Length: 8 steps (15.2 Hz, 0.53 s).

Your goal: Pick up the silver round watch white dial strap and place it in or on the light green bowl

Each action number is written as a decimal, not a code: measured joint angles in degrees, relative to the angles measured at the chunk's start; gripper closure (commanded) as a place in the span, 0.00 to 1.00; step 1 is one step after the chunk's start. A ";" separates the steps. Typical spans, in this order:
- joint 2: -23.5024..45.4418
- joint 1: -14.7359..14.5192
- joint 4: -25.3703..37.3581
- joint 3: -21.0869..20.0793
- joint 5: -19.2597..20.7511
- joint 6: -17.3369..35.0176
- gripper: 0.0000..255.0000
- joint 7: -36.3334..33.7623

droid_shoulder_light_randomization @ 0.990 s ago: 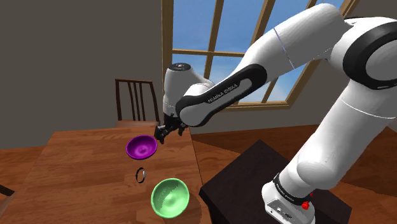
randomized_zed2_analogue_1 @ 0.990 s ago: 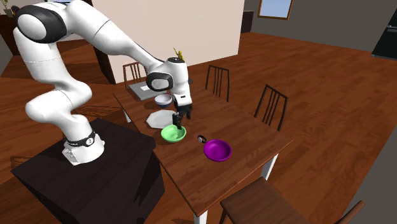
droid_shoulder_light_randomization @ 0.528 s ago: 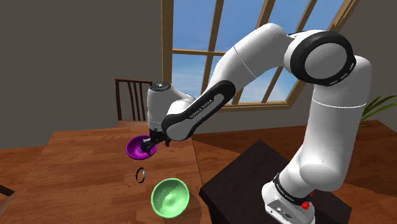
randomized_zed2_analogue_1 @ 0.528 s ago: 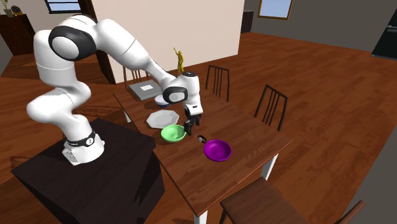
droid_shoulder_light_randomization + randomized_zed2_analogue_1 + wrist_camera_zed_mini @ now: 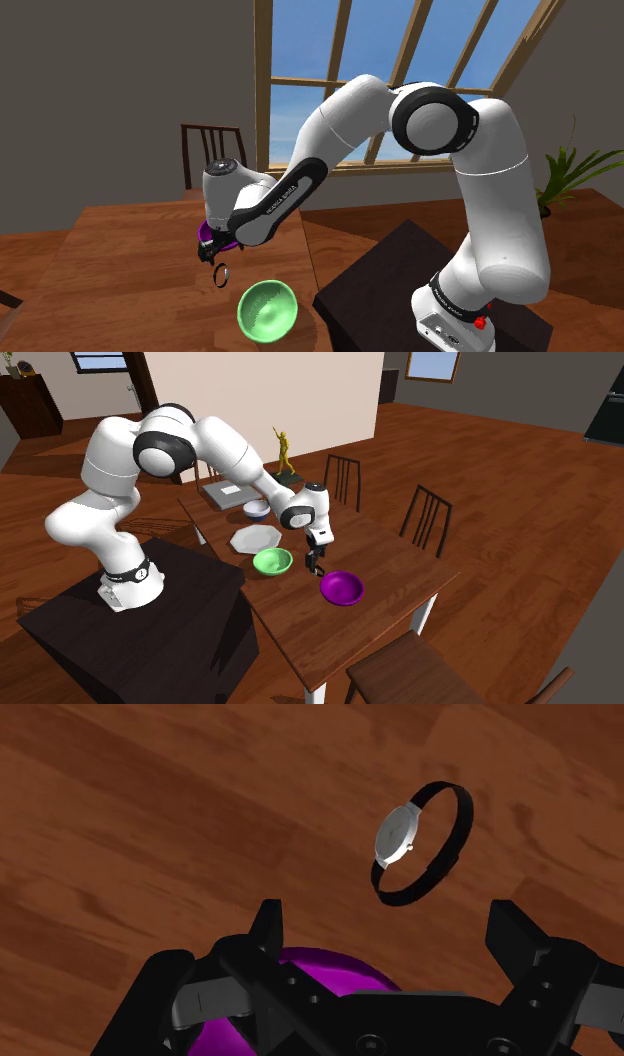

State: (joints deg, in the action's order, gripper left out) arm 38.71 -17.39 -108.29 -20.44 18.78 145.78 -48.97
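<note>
Wooden dining table (image 5: pixel 395 557): carries all the task items. Chairs stand along its far side in the second exterior view.

Black box stand (image 5: pixel 170 622): set against the table edge, and the white Franka arm (image 5: pixel 200 437) rises from it. The arm arches over the table and bends down towards the tabletop.

Purple bowl (image 5: pixel 341 588): upright on the table. In the shoulder view the arm's hand partly covers it. In the wrist view its rim (image 5: pixel 330 969) shows just behind the gripper body.

Light green bowl (image 5: pixel 266 309): upright near the table edge closest to the stand. It is apart from the purple bowl and has nothing in it.

Gripper (image 5: pixel 386 919): low over the table between the two bowls (image 5: pixel 210 253). Its jaws are spread wide with only bare wood between the fingertips, and they grasp nothing.

Watch (image 5: pixel 420 842): silver round case, pale dial, black strap closed in a loop. It rests on the tabletop just beyond the fingertips, nearer one finger, and touches neither. In the shoulder view it sits between the two bowls (image 5: pixel 222 274), just below the gripper.
</note>
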 measured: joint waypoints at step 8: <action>6.95 -2.23 4.49 2.23 1.82 2.39 0.00 -0.93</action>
State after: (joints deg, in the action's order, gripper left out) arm 45.66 -19.62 -103.80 -18.21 20.59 148.17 -49.90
